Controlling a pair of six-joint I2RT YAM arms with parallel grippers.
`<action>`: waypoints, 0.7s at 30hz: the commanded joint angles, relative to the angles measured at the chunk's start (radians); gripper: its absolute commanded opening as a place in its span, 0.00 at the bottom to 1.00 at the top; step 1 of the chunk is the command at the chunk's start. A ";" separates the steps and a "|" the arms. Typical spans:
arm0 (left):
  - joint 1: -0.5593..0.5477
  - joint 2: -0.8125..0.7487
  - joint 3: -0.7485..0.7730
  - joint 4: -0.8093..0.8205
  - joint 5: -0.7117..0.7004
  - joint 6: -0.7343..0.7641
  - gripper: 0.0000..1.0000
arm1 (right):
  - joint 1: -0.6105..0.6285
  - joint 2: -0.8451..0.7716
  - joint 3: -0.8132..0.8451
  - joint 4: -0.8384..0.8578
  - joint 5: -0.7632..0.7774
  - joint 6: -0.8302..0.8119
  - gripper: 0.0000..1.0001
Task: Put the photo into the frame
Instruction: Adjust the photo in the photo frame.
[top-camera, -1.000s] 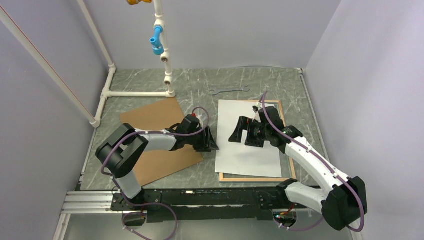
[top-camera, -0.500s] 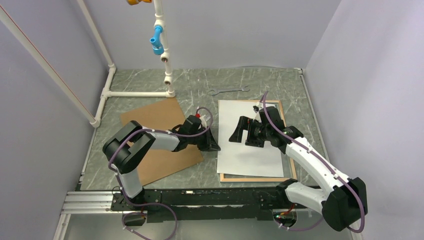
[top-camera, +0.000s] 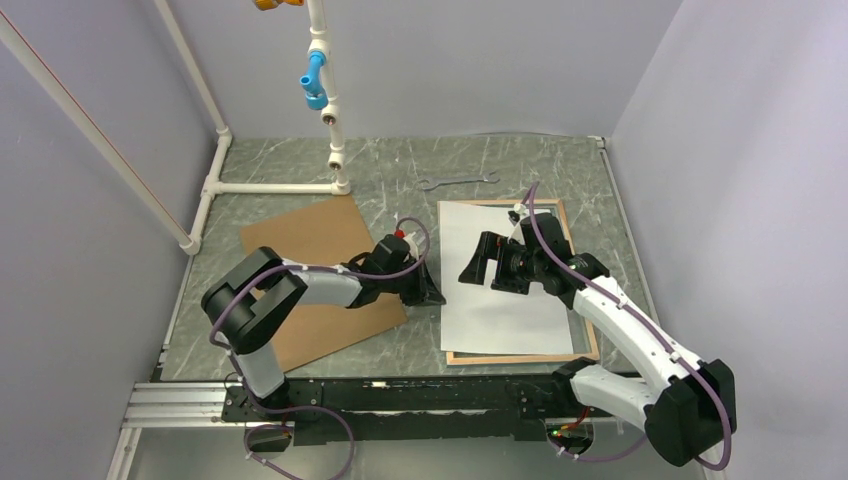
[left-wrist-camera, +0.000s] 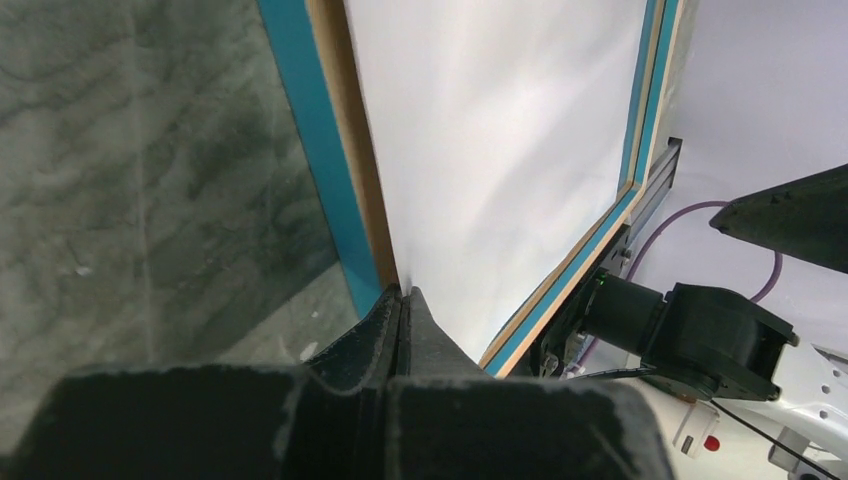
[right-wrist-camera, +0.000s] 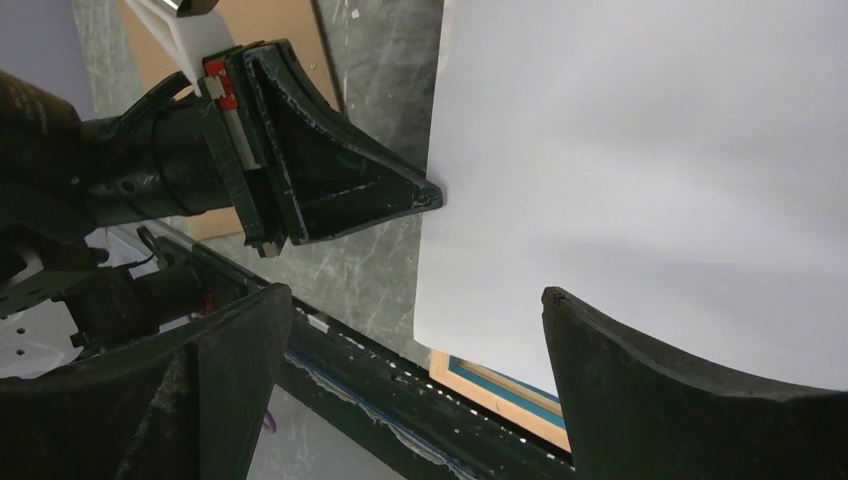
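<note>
From above, the photo (top-camera: 500, 320) lies white reverse up on the frame (top-camera: 520, 357), right of centre on the surface (top-camera: 400, 180), and both have their long axis running near to far. The sheet is not square to the frame. It covers the left rail, while tan wood shows along the near edge, at the far right corner and down the right side, so I judge it must shift right and nearwards to seat. The left arm (top-camera: 320, 285) reaches across the brown backing board (top-camera: 300, 235), and the tip of its jaws meets the photo's left edge about midway along. The right arm (top-camera: 620, 320) holds its jaws spread wide over the far half of the sheet, gripping nothing. In the left wrist view the left jaws are pressed together, and the photo (left-wrist-camera: 500, 150) tapers straight into the seam between them. They appear to pinch its very edge, just above the blue and tan left rail of the frame (left-wrist-camera: 300, 130). In the right wrist view the right jaws stand far apart, one over the photo (right-wrist-camera: 650, 150) and the other beyond its left edge, well above the sheet. The left jaws' point touches the sheet's left edge, and a corner of the frame (right-wrist-camera: 500, 385) peeps out beneath the near edge. The left arm holds the photo, so it looks best placed to slide it.
</note>
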 joint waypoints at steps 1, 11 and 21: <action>-0.035 -0.081 0.063 -0.081 -0.087 -0.011 0.00 | -0.006 -0.028 0.043 -0.011 0.004 -0.012 0.97; -0.071 -0.125 0.105 -0.122 -0.150 -0.043 0.00 | -0.021 -0.052 0.074 -0.049 0.054 -0.016 0.97; -0.141 -0.016 0.162 -0.050 -0.185 -0.108 0.00 | -0.061 -0.108 0.099 -0.077 0.087 -0.014 0.98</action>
